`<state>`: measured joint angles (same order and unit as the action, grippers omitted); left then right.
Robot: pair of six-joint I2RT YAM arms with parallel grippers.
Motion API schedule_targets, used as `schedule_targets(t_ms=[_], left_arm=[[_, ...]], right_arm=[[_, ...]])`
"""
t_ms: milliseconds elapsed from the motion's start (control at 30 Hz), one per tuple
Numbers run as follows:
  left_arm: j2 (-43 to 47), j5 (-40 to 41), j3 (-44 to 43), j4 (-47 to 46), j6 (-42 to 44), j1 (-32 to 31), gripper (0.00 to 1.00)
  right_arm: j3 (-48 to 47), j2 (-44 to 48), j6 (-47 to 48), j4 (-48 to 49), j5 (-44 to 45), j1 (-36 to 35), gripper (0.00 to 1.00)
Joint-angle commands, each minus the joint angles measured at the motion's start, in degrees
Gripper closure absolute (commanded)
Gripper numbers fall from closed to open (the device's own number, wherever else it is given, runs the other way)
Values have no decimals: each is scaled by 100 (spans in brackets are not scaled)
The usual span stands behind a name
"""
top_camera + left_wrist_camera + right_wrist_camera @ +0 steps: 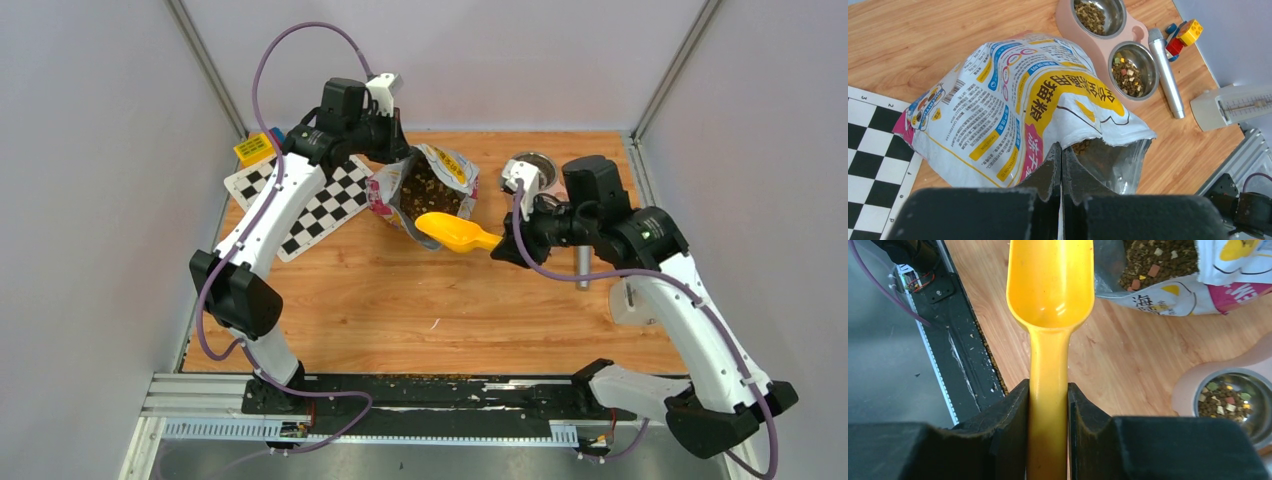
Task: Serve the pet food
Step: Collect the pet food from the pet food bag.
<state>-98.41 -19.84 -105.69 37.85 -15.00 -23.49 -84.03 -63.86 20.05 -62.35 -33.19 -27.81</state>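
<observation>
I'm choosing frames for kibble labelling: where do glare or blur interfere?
Top external: even light, pet food tiny inside the bag. Left wrist: bag's foil lining shines, left claw looms dark. Right wrist: glare spot on the yellow scoop, pet food sharp, right claw dark.

Bright, even light with soft shadows; glare glints on the yellow scoop (1050,315) and glossy bag (1013,110).
</observation>
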Motion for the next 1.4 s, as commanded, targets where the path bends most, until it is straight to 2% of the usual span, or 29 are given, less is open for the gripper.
schedule_targets(t_ms=[0, 167, 400, 933, 1367], left_arm=[[30, -273, 15, -585, 70, 36, 100], [41, -526, -1, -609, 121, 26, 100], [179, -460, 97, -605, 326, -42, 100], [757, -295, 696, -752, 982, -394, 100], [878, -704, 1008, -907, 1121, -631, 100]], right_arm=[[-100, -165, -927, 545, 500, -520, 100], [-235, -758, -1927, 666, 1921, -1233, 100], [-700, -1424, -2478, 782, 2915, -1279, 100], [-788, -2140, -2860, 765, 3673, -1429, 100], [-423, -2713, -3087, 1080, 4106, -1560, 100]])
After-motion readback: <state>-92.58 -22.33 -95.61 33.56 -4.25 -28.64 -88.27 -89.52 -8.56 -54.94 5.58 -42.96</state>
